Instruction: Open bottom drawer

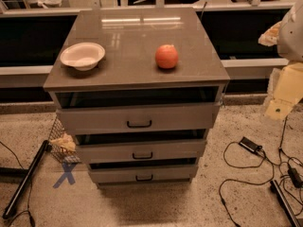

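At the middle of the view stands a grey-taupe drawer cabinet (pixel 137 126) on a speckled floor (pixel 189 207). Its glossy counter (pixel 137 37) carries two things. Three drawer fronts are stacked below, each with a black bar handle and a dark gap above it. The top drawer (pixel 94 118) is the tallest, the middle drawer (pixel 104 151) is shorter, and the bottom drawer (pixel 113 175) is lowest and narrowest, just above the floor, with its small handle (pixel 144 178) at its centre.

The robot's pale arm (pixel 292 32) comes in at the right edge. Below it hangs the cream-coloured gripper (pixel 282 98), well apart from the cabinet and beside its upper right corner. It is open.

A white bowl (pixel 83 56) sits near the counter's left edge, and a round orange-red fruit (pixel 166 56) sits right of centre, well apart from the bowl.

Black cables (pixel 239 167) trail over the floor at right. A wire basket (pixel 60 143) leans by the cabinet's left side, and a blue X mark (pixel 67 174) lies below it.
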`<state>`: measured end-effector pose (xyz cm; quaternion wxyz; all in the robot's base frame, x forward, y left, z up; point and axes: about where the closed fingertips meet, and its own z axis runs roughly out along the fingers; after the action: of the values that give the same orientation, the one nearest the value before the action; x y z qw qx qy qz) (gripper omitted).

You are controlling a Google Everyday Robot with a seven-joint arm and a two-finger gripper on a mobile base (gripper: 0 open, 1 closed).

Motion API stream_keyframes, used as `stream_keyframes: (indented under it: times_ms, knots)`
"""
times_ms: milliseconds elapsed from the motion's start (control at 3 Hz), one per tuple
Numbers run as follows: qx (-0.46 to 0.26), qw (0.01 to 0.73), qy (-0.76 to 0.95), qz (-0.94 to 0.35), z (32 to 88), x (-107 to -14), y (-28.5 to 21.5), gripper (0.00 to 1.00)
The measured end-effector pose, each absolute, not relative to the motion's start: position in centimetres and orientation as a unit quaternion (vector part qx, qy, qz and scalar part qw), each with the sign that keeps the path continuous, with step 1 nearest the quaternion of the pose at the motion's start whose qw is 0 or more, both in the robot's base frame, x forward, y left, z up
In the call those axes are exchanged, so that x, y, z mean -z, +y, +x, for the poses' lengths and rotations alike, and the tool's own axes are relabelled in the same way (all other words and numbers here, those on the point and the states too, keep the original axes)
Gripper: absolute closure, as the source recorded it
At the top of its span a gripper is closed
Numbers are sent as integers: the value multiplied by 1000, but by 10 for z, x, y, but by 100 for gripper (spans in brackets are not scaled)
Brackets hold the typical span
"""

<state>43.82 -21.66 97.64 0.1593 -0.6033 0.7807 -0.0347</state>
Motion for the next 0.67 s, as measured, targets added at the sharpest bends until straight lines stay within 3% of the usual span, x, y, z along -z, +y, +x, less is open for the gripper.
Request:
stream_keyframes:
  times_ms: [667]
  knots:
    - [43, 146, 801, -578, 443, -932, -245, 0]
